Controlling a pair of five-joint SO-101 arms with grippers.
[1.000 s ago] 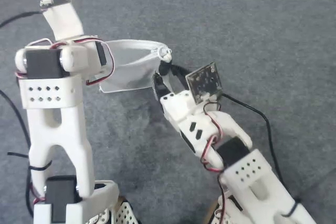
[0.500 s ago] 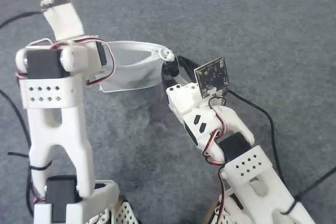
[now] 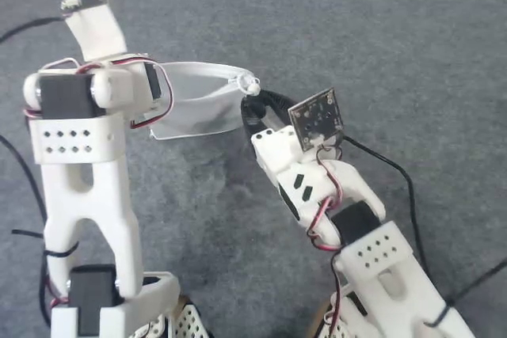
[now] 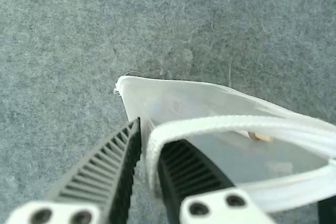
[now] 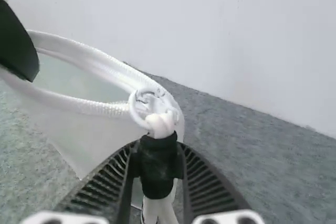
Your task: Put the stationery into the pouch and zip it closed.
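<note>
Pouch [image 3: 198,107] is strung between the two arms over the grey carpet [image 3: 412,53] in the high view. One end is tucked behind the left arm [image 3: 79,172], so that grip is hidden, and the right gripper [image 3: 252,110] sits right under the zip pull [image 3: 252,82]. Left wrist view: the left gripper [image 4: 143,129] is nearly closed, pinching the pouch's end rim, and there's a tan bit [image 4: 260,137] inside that I can't identify. Right wrist view: jaws clamped tight on the pull's dark stem, pouch mouth gaping, far end cut off.
</note>
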